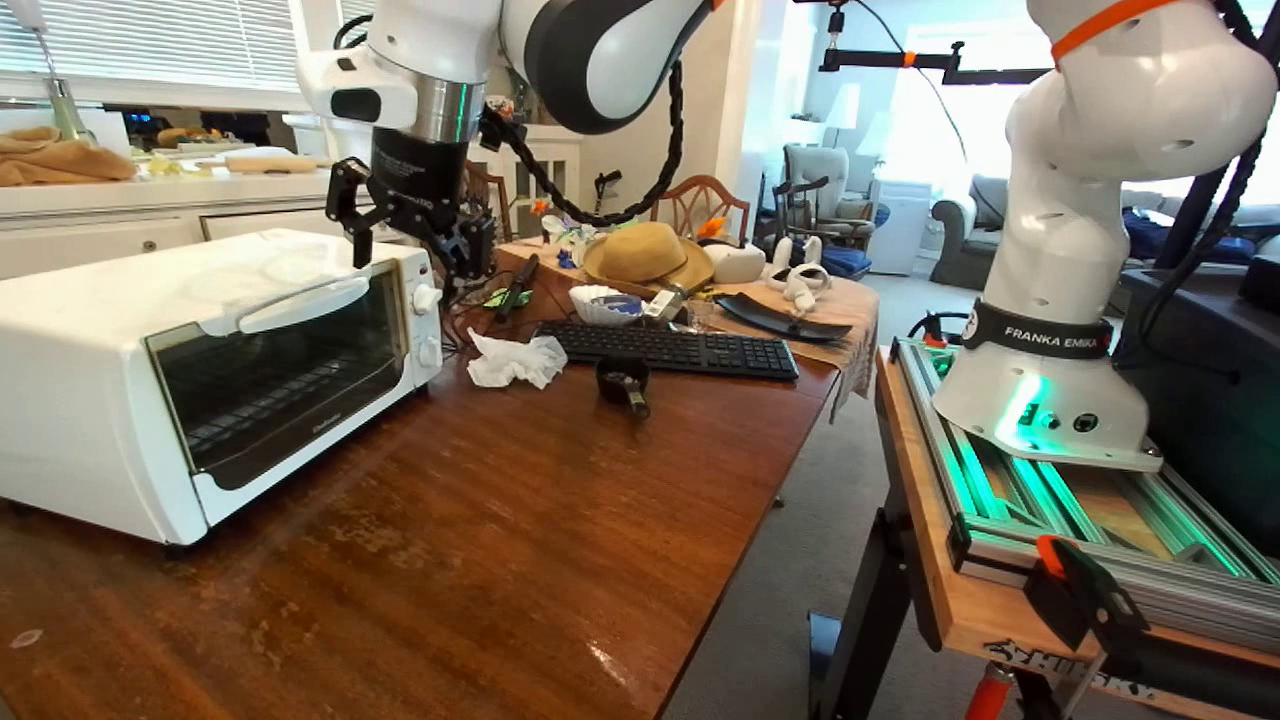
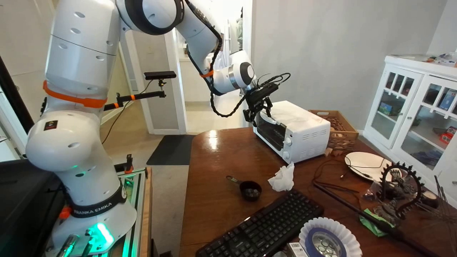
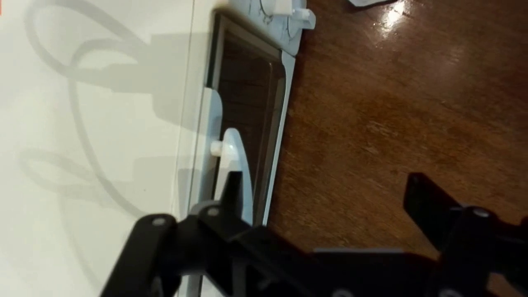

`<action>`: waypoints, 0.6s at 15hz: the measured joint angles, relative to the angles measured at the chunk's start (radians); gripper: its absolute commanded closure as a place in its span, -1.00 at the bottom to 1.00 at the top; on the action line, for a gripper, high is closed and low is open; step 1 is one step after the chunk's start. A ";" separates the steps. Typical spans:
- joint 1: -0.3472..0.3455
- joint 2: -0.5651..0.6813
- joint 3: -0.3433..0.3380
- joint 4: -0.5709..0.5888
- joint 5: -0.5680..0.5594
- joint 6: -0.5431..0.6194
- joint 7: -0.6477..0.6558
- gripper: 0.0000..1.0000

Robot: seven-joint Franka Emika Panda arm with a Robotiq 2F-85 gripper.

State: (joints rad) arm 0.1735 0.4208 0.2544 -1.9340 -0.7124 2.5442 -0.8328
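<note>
A white toaster oven (image 1: 130, 290) stands on the wooden table, and it also shows in an exterior view (image 2: 309, 125) and the wrist view (image 3: 103, 132). Its glass door (image 1: 290, 375) is shut, with a white handle (image 1: 310, 303) along the top. My gripper (image 1: 415, 262) is open and empty, above the oven's front edge; it also shows in an exterior view (image 2: 261, 119). In the wrist view my gripper (image 3: 326, 179) has one finger over the handle (image 3: 235, 161) and the other over bare table. Whether that finger touches the handle cannot be told.
A black measuring cup (image 2: 250, 190), a crumpled white tissue (image 2: 282, 178) and a black keyboard (image 2: 264, 228) lie on the table beyond the oven's knob side. A wicker basket (image 2: 341, 134) and a white plate (image 2: 357, 159) stand near the oven. A straw hat (image 1: 640, 255) lies farther back.
</note>
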 measured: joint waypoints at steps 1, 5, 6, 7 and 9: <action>0.005 0.004 -0.001 0.001 0.000 -0.002 -0.008 -1.00; 0.023 0.022 -0.012 0.025 -0.001 -0.003 -0.013 -1.00; 0.026 0.026 -0.015 0.032 -0.002 -0.003 -0.013 -1.00; 0.030 0.030 -0.017 0.040 -0.004 -0.003 -0.013 -1.00; 0.037 0.038 -0.020 0.055 -0.004 -0.003 -0.017 -1.00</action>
State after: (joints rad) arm 0.2110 0.4588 0.2341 -1.8786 -0.7164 2.5414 -0.8500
